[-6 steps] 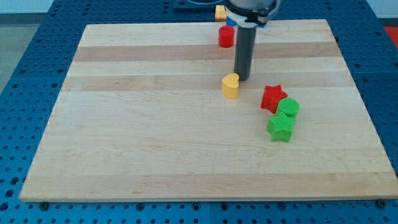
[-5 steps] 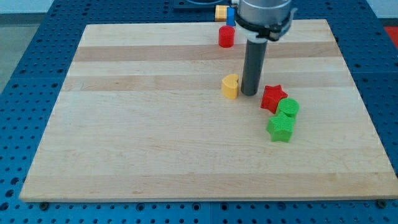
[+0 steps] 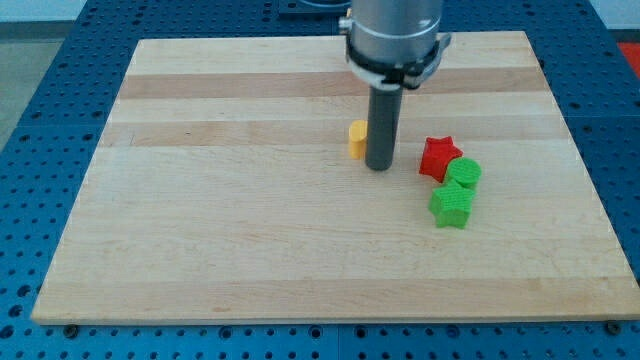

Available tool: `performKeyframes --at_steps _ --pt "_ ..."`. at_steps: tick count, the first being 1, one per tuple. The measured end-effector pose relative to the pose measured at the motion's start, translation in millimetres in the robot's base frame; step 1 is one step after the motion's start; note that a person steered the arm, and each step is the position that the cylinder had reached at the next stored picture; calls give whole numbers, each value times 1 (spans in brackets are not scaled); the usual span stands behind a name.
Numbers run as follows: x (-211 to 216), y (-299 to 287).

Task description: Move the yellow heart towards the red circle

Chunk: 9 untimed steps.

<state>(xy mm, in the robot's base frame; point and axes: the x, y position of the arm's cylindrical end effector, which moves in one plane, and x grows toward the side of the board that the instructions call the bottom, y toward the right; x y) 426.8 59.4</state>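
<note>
1. Resting on the bench (image 3: 220, 230), the yellow heart (image 3: 356, 139) was seen just left of my tip (image 3: 379, 167), partly hidden.
2. No gripper was fitted; the red circle was hidden.
3. The heart was judged light, rigid, slippery, best pushed from its lower side.

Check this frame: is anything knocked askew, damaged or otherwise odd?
Nothing stands out. My tip sits on the board just right of the yellow heart, partly hiding it. The red star and two green blocks huddle undisturbed; the red circle is hidden.
</note>
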Motion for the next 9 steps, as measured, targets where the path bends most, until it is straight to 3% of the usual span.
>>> performKeyframes --at_steps 2,5,9 --pt "26 4" --pt "-22 -28" --pt "-17 -32"
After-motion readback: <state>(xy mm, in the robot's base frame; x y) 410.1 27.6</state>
